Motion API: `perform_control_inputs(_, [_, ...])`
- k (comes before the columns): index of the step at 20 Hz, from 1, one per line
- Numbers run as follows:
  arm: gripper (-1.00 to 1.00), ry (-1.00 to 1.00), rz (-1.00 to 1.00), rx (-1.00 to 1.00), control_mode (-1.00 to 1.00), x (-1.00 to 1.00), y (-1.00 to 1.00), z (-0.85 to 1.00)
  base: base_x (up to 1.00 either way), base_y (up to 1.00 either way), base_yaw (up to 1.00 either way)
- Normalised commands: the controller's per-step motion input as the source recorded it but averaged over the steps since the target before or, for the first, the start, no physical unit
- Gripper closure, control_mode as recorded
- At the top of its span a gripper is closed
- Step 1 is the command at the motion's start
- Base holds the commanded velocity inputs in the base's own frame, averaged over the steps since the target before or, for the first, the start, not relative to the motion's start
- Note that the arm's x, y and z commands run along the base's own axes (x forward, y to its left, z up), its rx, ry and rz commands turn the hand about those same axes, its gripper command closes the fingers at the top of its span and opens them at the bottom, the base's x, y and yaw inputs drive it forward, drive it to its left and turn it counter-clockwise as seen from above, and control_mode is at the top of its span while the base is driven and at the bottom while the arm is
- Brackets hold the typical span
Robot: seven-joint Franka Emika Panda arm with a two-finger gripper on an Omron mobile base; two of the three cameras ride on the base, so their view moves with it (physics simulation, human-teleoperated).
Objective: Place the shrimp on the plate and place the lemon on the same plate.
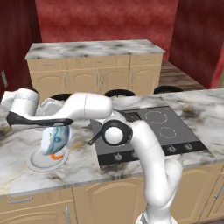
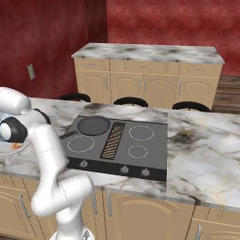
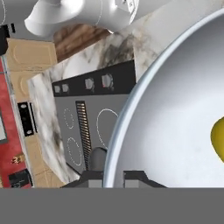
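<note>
Shrimp [image 1: 56, 155] lies as a small orange crescent on the plate [image 1: 35, 165], directly under the end effector [image 3: 119, 177] and the tilted bowl [image 1: 56, 138] that hangs from it. In the right base view the same orange speck [image 2: 16, 146] sits on the sliver of plate [image 2: 7, 149] that shows past the arm.

The end effector stands narrow, its two dark fingertips [image 3: 135, 176] pinched on the rim of the bowl [image 3: 175, 109], one on either side of the wall. The bowl is translucent and bluish from the left base view, and pale grey inside from the hand view. It is raised off the surface [image 1: 197, 109] and tipped steeply, with its lower edge just above the plate.

Lemon [image 3: 218, 139] is inside the bowl, a yellow rounded piece cut off by the picture's right edge, well away from the pinched rim. Whether it touches the bowl's wall cannot be told.

Beyond the bowl's rim, on the side away from the lemon, the hand view shows the black cooktop [image 3: 78, 122]. A black frying pan [image 2: 93, 125] rests on its far-left burner, well apart from the end effector.
</note>
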Motion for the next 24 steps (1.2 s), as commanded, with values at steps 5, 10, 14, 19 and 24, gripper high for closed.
perform_control_inputs(5, [1.0, 0.0, 0.0, -0.07, -1.0, 0.0, 0.0, -0.15, 0.0, 0.0, 0.0])
perform_control_inputs(10, [1.0, -0.01, 0.0, 0.0, -1.0, 0.01, -0.01, -0.14, 0.0, 0.0, 0.0])
perform_control_inputs(14, [1.0, -0.01, 0.0, 0.0, -1.0, 0.04, 0.0, -0.21, 0.0, 0.0, 0.0])
perform_control_inputs(19, [1.0, -0.02, 0.0, 0.0, -1.0, 0.14, 0.01, -0.13, 0.0, 0.0, 0.0])
perform_control_inputs(24, [1.0, -0.04, 0.0, -0.01, -1.0, 0.04, 0.13, -0.07, 0.0, 0.0, 0.0])
